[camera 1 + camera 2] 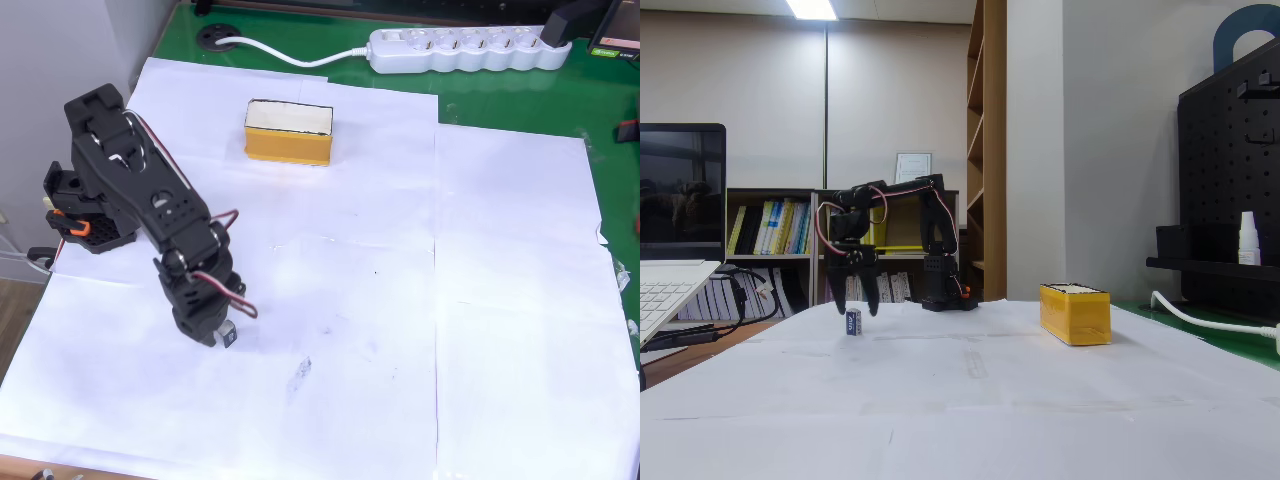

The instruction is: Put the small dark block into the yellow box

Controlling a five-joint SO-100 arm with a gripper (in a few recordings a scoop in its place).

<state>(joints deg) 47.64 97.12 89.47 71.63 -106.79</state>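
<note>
You're at the pick-up: end effector (860, 308), fingers apart, hovers at centre-left over the small dark block (853, 322). Lower, clamp, then carry to the yellow box (1074, 314).

Overhead view straight down; fixed view low, table-level, sideways; both on the yellow box (288, 132).

Bare paper (380, 270) lies between pincer (218, 335) and yellow box (288, 131)
</note>
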